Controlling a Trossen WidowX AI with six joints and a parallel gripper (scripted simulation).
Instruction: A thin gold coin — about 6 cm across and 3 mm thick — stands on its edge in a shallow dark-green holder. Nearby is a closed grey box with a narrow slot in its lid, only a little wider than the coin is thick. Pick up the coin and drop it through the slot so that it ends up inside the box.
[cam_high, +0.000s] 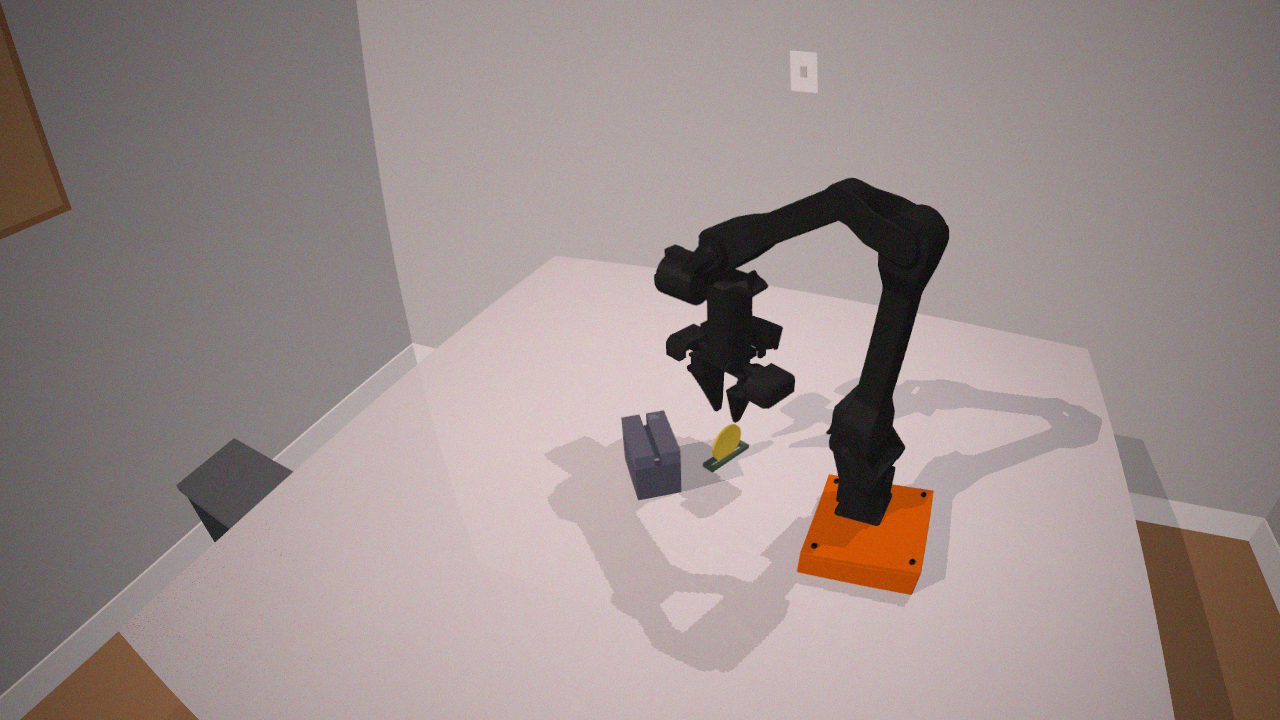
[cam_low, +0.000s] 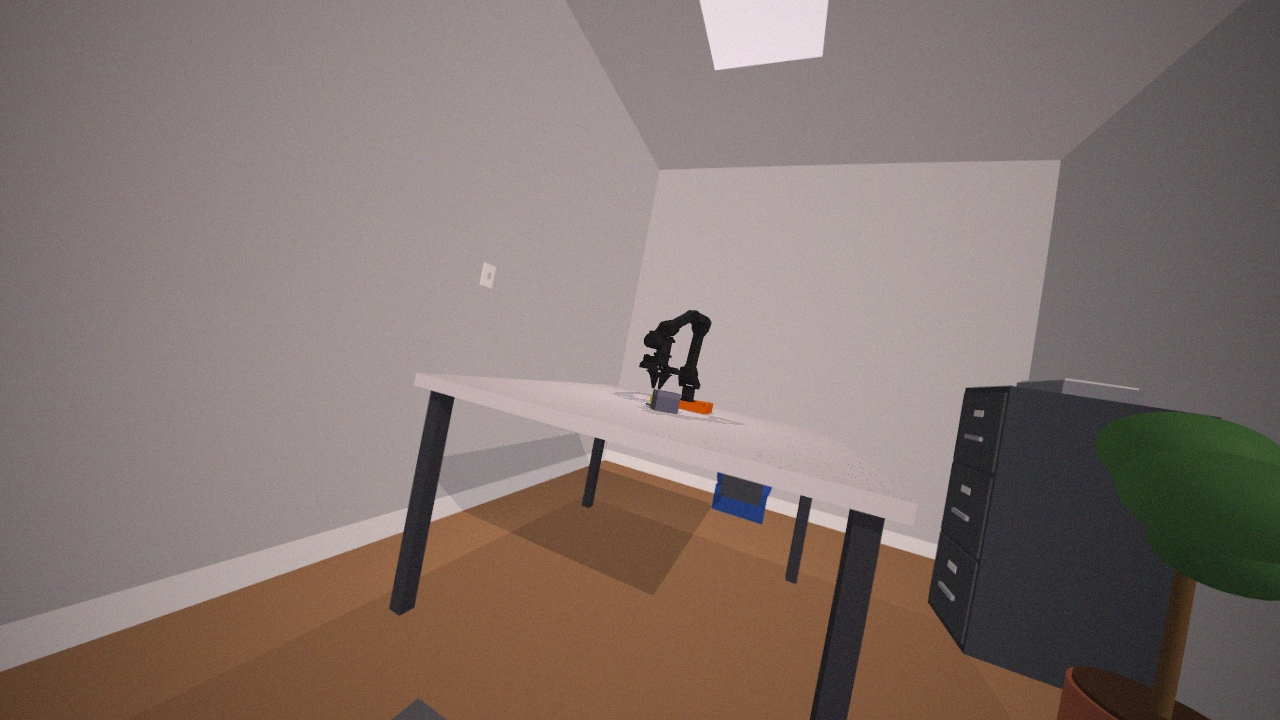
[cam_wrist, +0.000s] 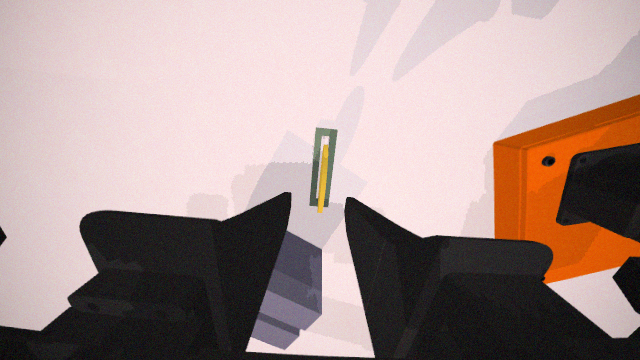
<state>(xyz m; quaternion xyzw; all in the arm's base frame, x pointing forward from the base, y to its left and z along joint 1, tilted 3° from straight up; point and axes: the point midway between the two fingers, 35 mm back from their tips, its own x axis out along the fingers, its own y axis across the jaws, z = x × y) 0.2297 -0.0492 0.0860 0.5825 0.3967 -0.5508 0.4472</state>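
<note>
Above the coin, the open gripper points down.

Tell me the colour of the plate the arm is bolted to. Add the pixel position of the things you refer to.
The base plate (cam_high: 895, 546) (cam_low: 704, 408) (cam_wrist: 509, 200) is bright orange, seen best in the top view.

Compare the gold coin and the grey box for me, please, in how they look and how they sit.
The gold coin is a thin round disc, while the grey box is a chunky block. The coin stands on edge in the green holder, whereas the box sits directly on the table. The box has a slot along its top; the coin shows a plain face. Both are outside the jaws' grip.
</note>
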